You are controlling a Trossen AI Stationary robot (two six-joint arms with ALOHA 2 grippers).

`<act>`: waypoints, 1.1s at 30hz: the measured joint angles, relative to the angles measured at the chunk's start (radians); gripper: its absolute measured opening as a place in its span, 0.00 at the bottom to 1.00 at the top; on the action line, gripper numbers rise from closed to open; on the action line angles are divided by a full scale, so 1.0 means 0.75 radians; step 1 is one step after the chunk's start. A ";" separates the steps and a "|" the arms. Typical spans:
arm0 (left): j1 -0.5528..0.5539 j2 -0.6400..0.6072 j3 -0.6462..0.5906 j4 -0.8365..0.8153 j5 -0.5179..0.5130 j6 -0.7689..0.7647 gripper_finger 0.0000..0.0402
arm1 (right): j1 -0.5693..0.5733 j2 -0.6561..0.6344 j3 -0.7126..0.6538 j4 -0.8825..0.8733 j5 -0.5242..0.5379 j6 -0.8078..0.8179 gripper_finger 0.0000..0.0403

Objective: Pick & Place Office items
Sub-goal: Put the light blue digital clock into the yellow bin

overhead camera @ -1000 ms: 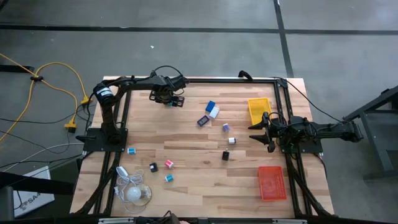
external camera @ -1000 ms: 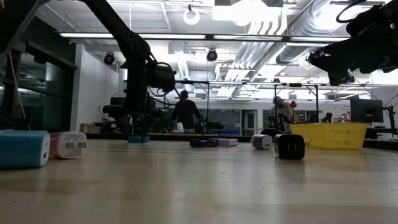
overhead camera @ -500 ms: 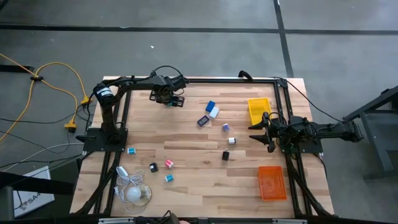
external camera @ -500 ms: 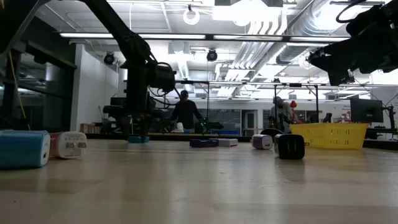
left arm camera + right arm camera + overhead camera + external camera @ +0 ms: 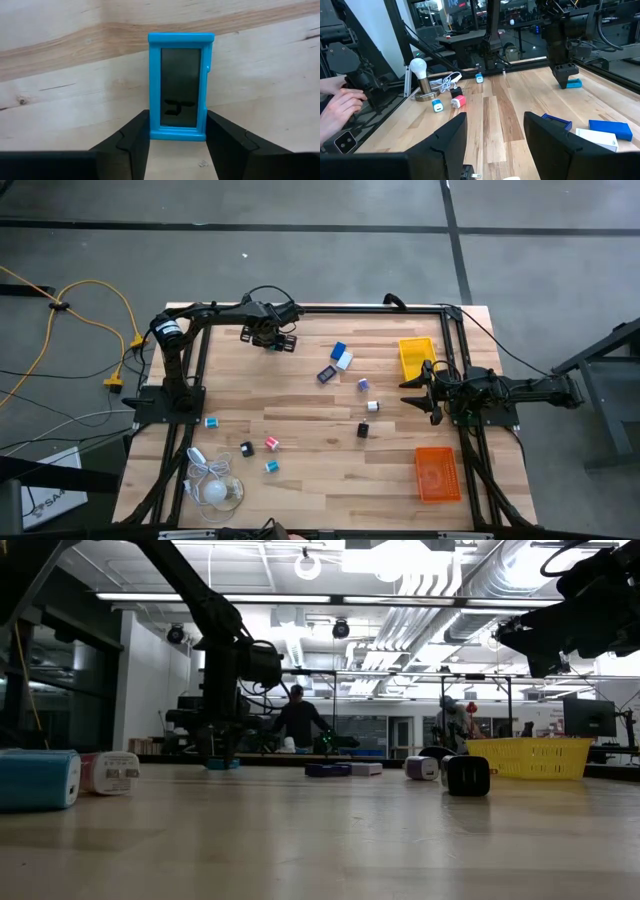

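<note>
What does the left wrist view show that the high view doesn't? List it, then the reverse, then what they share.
Only the left wrist view: the blue-framed item up close, with its grey face and a small dark mark, sitting between the left gripper's fingers, which stand close against its sides.

Only the high view: the yellow tray, the orange tray, the white bulb with its cord, the scattered small items, and the right gripper waiting near the yellow tray.

Both: the left gripper and the wooden table.
</note>
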 joint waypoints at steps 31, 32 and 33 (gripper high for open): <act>-0.131 -0.309 -0.001 0.108 -0.012 0.329 0.39 | 0.000 0.000 0.000 0.000 0.000 0.000 0.45; -0.138 -0.320 -0.001 0.114 -0.012 0.344 0.39 | 0.000 0.000 0.000 0.000 0.000 0.000 0.45; -0.145 -0.331 -0.001 0.121 -0.012 0.365 0.39 | 0.000 0.000 0.000 0.000 0.000 0.000 0.45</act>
